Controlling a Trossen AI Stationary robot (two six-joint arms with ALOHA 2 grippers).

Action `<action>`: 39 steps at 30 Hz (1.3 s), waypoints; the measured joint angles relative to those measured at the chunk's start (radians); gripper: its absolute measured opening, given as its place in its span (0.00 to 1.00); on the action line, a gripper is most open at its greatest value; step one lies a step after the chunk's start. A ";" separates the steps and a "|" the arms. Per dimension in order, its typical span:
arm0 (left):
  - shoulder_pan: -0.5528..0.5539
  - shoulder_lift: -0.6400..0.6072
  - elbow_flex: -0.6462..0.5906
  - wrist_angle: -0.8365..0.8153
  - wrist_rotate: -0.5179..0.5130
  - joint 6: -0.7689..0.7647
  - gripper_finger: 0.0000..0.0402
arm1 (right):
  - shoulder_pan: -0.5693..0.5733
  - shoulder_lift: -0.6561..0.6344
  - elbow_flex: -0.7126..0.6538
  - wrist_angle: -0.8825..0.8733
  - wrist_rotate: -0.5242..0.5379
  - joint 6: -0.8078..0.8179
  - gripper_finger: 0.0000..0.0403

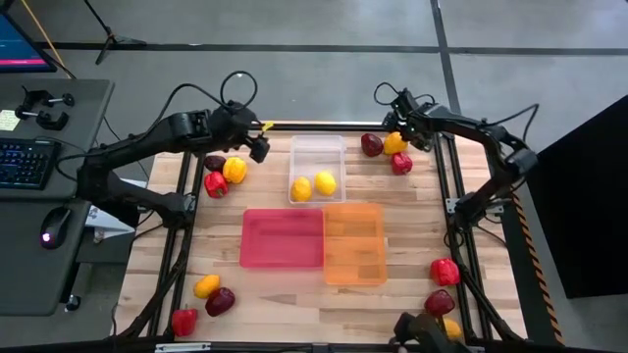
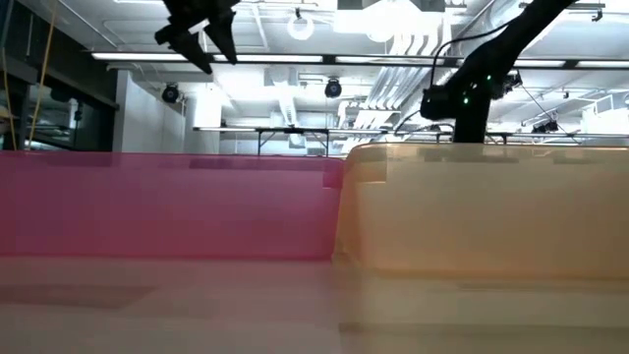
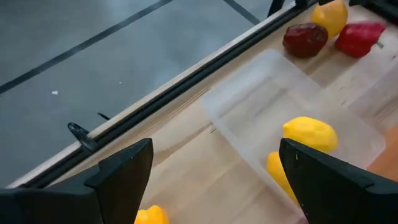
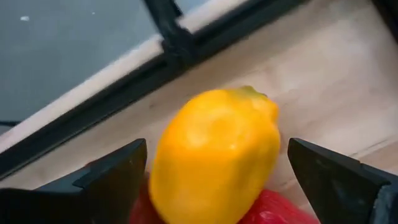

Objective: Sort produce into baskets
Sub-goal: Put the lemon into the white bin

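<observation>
High view: a pale wooden bench with a dark frame stands on grey floor, and a desk with a keyboard and mouse sits at nine o'clock. Across the low view, white ceiling pipes and lights fill the room behind.

At mid-bench, a clear bin holds two yellow fruits; a pink bin and an orange bin sit side by side below it, touching, with nothing showing inside.

Loose produce lies in four clusters (roughly ten, one, five and seven o'clock), each mixing red, maroon and yellow pieces.

Hovering beside the clear bin's ten o'clock corner, the left hand has its fingers spread with nothing between them. Spread over a yellow pepper at one o'clock, the right hand has not closed on it.

From bench level, the two coloured bins block everything behind them.
</observation>
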 joint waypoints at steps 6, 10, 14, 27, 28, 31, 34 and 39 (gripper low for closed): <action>0.000 0.000 0.000 -0.071 0.001 0.022 0.84 | 0.011 0.088 0.001 0.011 -0.025 0.079 0.94; 0.000 -0.009 0.000 -0.106 0.001 0.024 0.84 | 0.013 0.113 0.001 0.026 -0.037 0.051 0.94; 0.000 -0.037 0.000 -0.098 0.000 0.029 0.84 | 0.010 0.113 0.001 0.025 -0.034 0.003 0.93; 0.000 -0.193 0.000 0.019 -0.019 0.166 0.84 | 0.006 -0.045 0.004 0.030 0.008 -0.336 0.75; 0.000 -0.202 0.000 0.031 -0.018 0.181 0.84 | 0.006 -0.076 0.004 0.037 0.008 -0.374 0.76; 0.000 -0.225 -0.023 0.085 0.026 0.236 0.84 | 0.026 -0.174 0.005 0.080 -0.067 -0.521 0.76; 0.000 -0.259 -0.102 0.180 0.110 0.262 0.84 | 0.094 -0.248 0.006 0.086 -0.210 -0.646 0.76; 0.000 -0.314 -0.305 0.422 0.222 0.193 0.84 | 0.286 -0.275 0.006 0.131 -0.263 -0.666 0.77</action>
